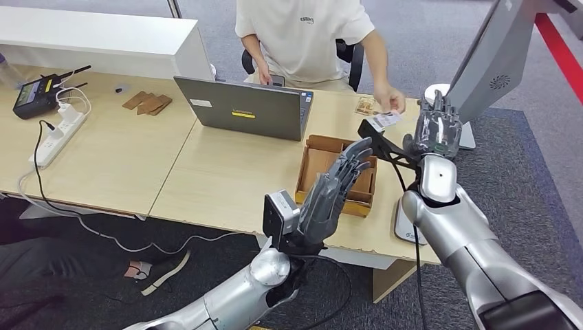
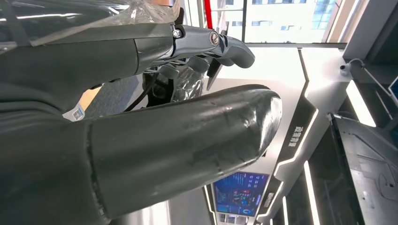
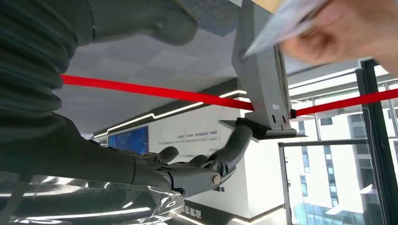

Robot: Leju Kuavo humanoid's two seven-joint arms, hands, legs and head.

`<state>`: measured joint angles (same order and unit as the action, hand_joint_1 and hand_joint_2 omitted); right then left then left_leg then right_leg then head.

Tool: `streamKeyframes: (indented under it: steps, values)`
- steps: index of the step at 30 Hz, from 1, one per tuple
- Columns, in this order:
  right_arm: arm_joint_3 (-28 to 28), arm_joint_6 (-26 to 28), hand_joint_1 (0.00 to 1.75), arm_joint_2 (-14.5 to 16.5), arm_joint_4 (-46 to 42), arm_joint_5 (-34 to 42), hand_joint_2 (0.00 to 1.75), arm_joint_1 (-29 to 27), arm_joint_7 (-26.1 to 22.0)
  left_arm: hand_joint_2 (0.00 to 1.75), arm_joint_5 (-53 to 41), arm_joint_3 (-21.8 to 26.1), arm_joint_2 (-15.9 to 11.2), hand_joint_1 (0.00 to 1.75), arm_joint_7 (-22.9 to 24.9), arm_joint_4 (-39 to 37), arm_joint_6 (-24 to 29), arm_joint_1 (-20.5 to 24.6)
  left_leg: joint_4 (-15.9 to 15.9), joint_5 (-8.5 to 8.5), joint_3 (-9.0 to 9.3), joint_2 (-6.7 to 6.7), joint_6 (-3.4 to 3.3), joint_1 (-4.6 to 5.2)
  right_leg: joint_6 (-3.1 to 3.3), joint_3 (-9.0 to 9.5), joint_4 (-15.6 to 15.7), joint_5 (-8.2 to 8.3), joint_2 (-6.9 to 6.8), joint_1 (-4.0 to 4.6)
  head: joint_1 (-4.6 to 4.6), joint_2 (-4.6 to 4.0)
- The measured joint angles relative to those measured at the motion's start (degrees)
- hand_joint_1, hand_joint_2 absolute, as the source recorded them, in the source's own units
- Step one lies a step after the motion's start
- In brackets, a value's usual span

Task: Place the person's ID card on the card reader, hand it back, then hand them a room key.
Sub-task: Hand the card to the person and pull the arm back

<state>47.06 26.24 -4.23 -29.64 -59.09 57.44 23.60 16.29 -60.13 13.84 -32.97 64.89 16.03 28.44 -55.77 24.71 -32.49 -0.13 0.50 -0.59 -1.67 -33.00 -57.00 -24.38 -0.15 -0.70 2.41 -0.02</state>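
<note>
Pale wood tabletop (image 1: 206, 172) spans the middle of the head view, on grey carpet; a red strip runs down the upper right corner. On it: open grey laptop (image 1: 244, 106) at upper centre, cardboard box (image 1: 328, 157) just right of it, white power strip (image 1: 58, 134) at left. A grey monitor (image 1: 495, 58) stands at upper right. A seated person's hand (image 1: 390, 98) holds the ID card (image 1: 383, 121), a small white card with print too small to read, just left of the right robot hand (image 1: 436, 127). Right robot hand: raised, fingers apart, holding nothing. Left robot hand (image 1: 338, 185): over the box, fingers extended, released.
</note>
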Motion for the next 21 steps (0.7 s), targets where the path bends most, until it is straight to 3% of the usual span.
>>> streamKeyframes:
  steps: [12, 14, 16, 18, 21]
  values:
    - [-0.68, 2.31, 0.0, -0.07, -0.27, 3.93, 1.75, 0.09, -1.46, 0.0, -0.35, 0.0, -0.02, 0.0, 0.41, 0.03, 0.36, -0.11, 0.0, -0.01, 0.0, 0.0, 0.0, 0.0, 0.01, 0.0, 0.0, 0.01, 0.0, 0.0, -0.01, 0.0]
    - [-2.25, 5.15, 0.0, 0.03, -1.58, 10.34, 1.75, -0.1, -5.28, 0.0, -0.9, 0.02, -0.11, 0.0, 0.84, 0.09, 1.24, -0.26, 0.0, -0.01, 0.0, 0.0, 0.0, 0.0, 0.01, 0.0, 0.0, 0.01, 0.0, 0.0, -0.01, 0.0]
    - [-4.98, 8.63, 0.0, 0.48, -7.65, 23.15, 1.75, -2.57, -13.26, 0.0, -2.23, 0.33, -0.74, 0.0, 2.05, 0.73, 3.33, -0.79, 0.01, 0.0, -0.01, 0.0, 0.0, -0.01, 0.01, 0.0, 0.0, 0.0, 0.0, 0.01, -0.01, 0.0]
    - [-6.44, 9.79, 0.0, 0.86, -14.79, 31.81, 1.75, -6.1, -18.3, 0.0, -3.29, 0.86, -1.5, 0.0, 3.17, 1.6, 4.99, -1.3, 0.02, 0.0, 0.0, 0.0, 0.01, -0.03, 0.01, 0.0, 0.0, -0.02, 0.0, 0.01, -0.01, 0.0]
    - [-6.31, 9.06, 0.0, 0.78, -19.63, 33.26, 1.75, -8.93, -18.94, 0.0, -3.72, 1.44, -1.93, 0.0, 3.48, 2.19, 5.46, -1.46, 0.03, 0.0, 0.0, 0.0, 0.01, -0.03, 0.01, 0.0, 0.0, -0.02, 0.0, 0.02, -0.01, 0.0]
